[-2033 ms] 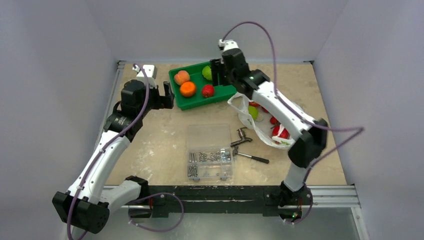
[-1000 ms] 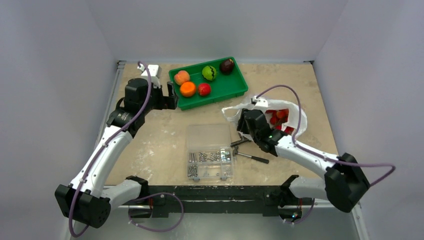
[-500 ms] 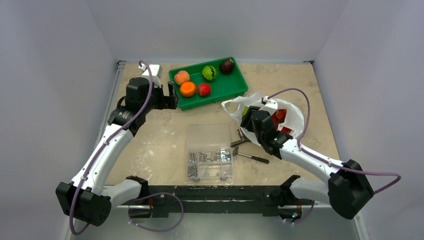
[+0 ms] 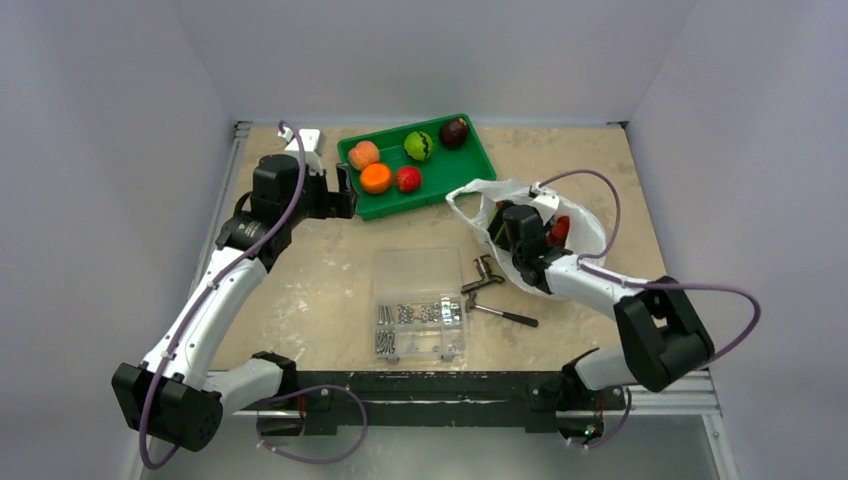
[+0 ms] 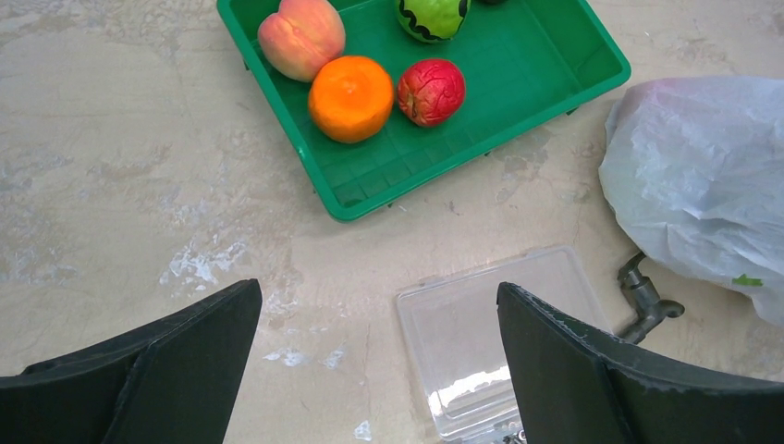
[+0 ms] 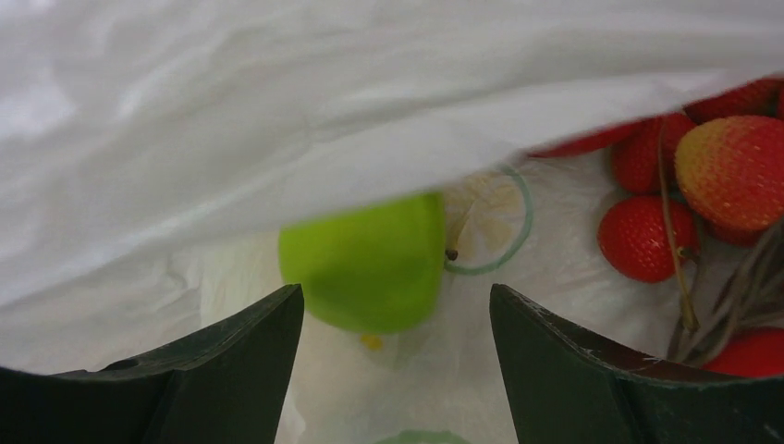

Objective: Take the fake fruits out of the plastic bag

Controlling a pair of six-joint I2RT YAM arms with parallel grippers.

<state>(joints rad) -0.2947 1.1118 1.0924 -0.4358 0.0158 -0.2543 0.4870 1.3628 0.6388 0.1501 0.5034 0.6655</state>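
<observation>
Pincers both stand released. Your right pincer (image 6: 396, 298) sits at the mouth of the plastic bag (image 6: 277, 92), fingers apart around nothing; the fake fruits (image 6: 730, 171) lie inside, a green apple (image 6: 365, 264) just ahead, red pieces (image 6: 647, 236) beside it. Your left pincer (image 5: 379, 291) hangs empty over the table (image 5: 111, 139) near the green tray (image 5: 518, 65).

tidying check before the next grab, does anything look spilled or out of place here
Nothing is spilled. The only oddity: a metal fitting and a dark-handled tool lie loose between the screw box and the plastic bag.
</observation>
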